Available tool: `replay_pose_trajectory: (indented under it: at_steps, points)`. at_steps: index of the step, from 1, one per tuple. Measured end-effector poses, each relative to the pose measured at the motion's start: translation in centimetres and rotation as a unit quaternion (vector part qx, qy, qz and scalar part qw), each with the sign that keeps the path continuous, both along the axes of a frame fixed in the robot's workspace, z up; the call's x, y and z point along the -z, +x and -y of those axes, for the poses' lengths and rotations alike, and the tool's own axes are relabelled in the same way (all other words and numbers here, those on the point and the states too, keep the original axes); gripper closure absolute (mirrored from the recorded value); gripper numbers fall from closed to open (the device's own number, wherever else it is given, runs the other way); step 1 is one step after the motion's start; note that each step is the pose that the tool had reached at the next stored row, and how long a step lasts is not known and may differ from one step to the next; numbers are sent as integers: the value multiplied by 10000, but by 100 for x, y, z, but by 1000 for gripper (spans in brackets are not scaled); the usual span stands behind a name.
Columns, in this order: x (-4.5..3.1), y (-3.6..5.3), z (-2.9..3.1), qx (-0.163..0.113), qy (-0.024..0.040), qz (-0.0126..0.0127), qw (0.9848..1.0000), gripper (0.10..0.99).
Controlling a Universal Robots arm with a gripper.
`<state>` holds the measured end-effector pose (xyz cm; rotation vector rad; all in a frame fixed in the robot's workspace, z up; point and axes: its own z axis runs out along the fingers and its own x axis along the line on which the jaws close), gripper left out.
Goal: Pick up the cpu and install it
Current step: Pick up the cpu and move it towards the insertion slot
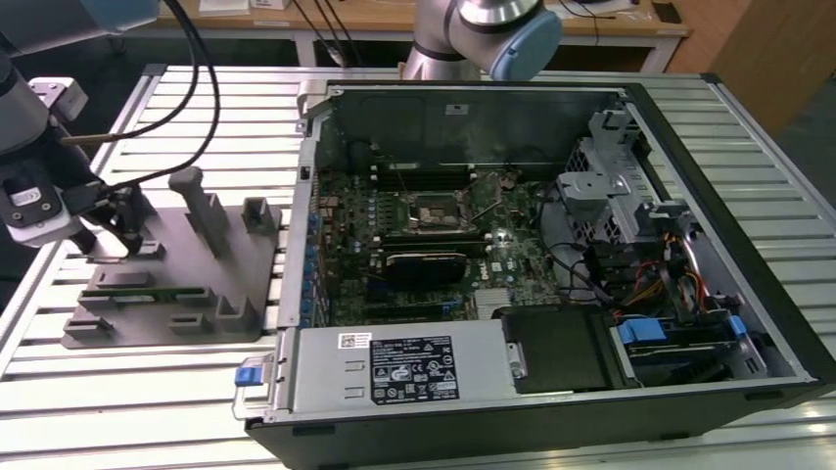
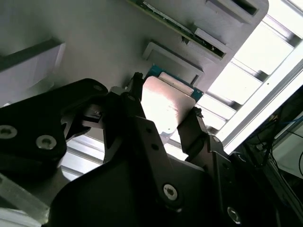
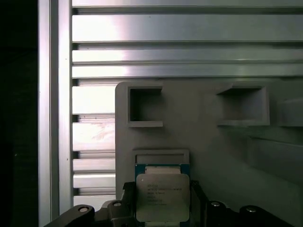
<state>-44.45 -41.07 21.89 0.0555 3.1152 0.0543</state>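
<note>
The cpu [image 3: 162, 197] is a small square chip with a silver top plate and a green rim, lying in a recess at the far-left corner of the grey fixture tray [image 1: 183, 318]. My gripper [image 1: 116, 240] hangs over that corner at the exterior view's left. In both wrist views its black fingers [image 2: 193, 124] press against two opposite edges of the cpu [image 2: 166, 105], so the gripper [image 2: 164, 101] is shut on it. The chip still sits low at the tray [image 3: 208, 142]. The motherboard socket [image 1: 432, 211] lies inside the open computer case, well to the exterior view's right of the gripper [image 3: 162, 189].
The open computer case [image 1: 549, 108] takes up the middle and right of the slatted metal table [image 1: 131, 392]. Upright posts [image 1: 196, 201] and blocks rise from the tray beside the gripper. A memory stick [image 1: 144, 292] lies in a tray slot. A second arm's base [image 1: 490, 29] stands behind the case.
</note>
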Motion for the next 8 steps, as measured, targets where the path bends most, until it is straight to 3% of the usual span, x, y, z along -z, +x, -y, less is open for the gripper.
replay_pose_trajectory:
  at_steps: [8]
  points:
    - [-156,0,0,0,0,4,10000,541]
